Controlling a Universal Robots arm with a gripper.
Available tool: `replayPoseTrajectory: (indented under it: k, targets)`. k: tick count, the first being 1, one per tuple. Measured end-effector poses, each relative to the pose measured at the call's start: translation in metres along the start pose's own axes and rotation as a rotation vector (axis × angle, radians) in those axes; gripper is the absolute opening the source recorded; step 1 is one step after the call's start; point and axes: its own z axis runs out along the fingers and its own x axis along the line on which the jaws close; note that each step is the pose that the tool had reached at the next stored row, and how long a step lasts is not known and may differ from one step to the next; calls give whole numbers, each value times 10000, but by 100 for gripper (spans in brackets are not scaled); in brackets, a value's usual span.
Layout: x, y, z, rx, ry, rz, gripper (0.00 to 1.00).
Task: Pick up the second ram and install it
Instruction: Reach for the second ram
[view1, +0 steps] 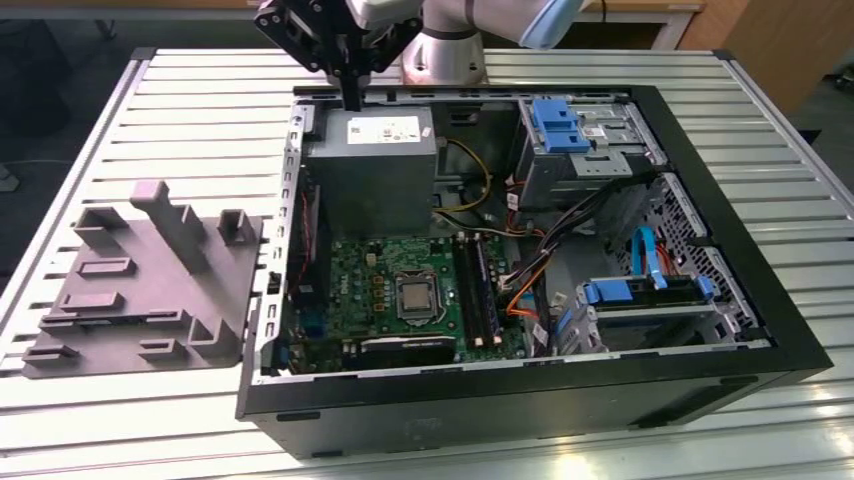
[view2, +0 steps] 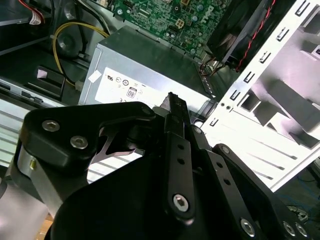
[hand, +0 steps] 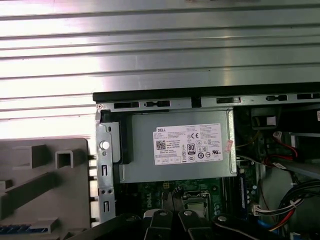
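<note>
Pincer (view1: 354, 98) hung over the far edge of the open PC case (view1: 747, 330), tips pointing down just above the back rim of the grey PSU (view1: 374, 150). I had it narrow: in the second wrist view my fingertips (view2: 173, 107) sat pressed together w/ nothing btwn them, so I carried nothing. As for the second ram (hand: 22, 230), in the first wrist view a thin bluish strip lay flat on the grey holder (hand: 45, 190), outside the case. That looked like it, tho just an edge of it came into frame. In the exterior view the holder stood on the slatted metal worktop (view1: 200, 90) at the exterior view's left of the case, just beside its wall & well apart from my tips. Inside the case the green mobo (view1: 360, 270) lay on the near side of the PSU, w/ the CPU socket (view1: 416, 297) approx at its middle and the long black memory slots (view1: 477, 290) just beside that socket, toward the exterior view's right. I couldn't tell whether any slot held a stick. Orange & black cables (view1: 527, 265) ran btwn the slots and the drive bays. One blue caddy (view1: 561, 125) sat at the far corner on the exterior view's right, another blue caddy (view1: 625, 292) nearer the front wall.
</note>
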Motion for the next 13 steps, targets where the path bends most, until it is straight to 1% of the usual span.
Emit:
replayPoseTrajectory:
  k: [13]
  targets:
    - [24,-2,0,-1,-1,1,11]
